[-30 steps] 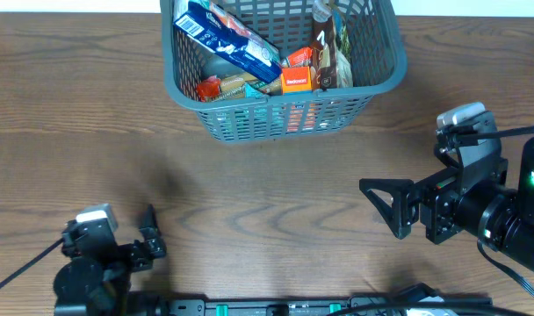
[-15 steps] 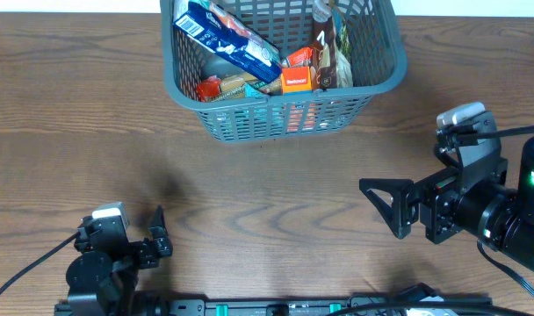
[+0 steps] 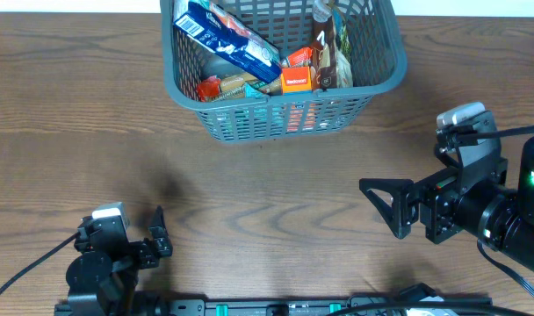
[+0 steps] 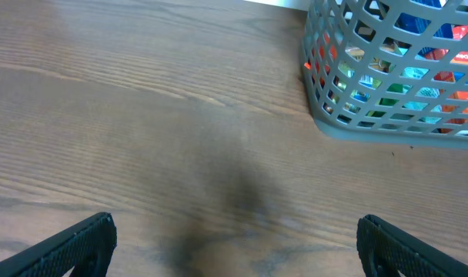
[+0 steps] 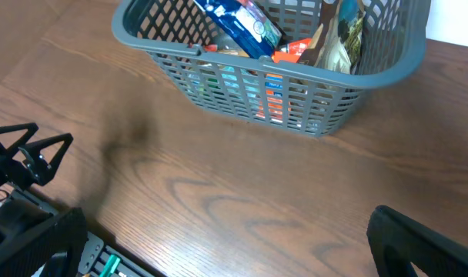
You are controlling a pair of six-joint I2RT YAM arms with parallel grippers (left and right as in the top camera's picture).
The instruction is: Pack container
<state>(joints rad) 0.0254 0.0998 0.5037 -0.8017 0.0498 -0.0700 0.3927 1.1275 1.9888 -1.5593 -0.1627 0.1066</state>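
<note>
The container (image 3: 276,95), a dark grey slotted basket, stands at the far middle of the wooden table. It holds several groceries, among them a blue box (image 3: 227,39), an orange packet (image 3: 296,82) and a brown pouch (image 3: 327,48). The container also shows in the left wrist view (image 4: 357,123) and the right wrist view (image 5: 295,73). My left gripper (image 3: 157,232) is open and empty near the front left edge, far from the container; bare table lies between its fingers (image 4: 234,235). My right gripper (image 3: 381,209) is open and empty at the front right (image 5: 226,235).
A black rail with green parts (image 3: 276,307) runs along the table's front edge. The left gripper also shows in the right wrist view (image 5: 34,154). The table's far edge lies just behind the container.
My left gripper has shifted slightly to the right and down, then stopped. The right arm and the container have not moved.
</note>
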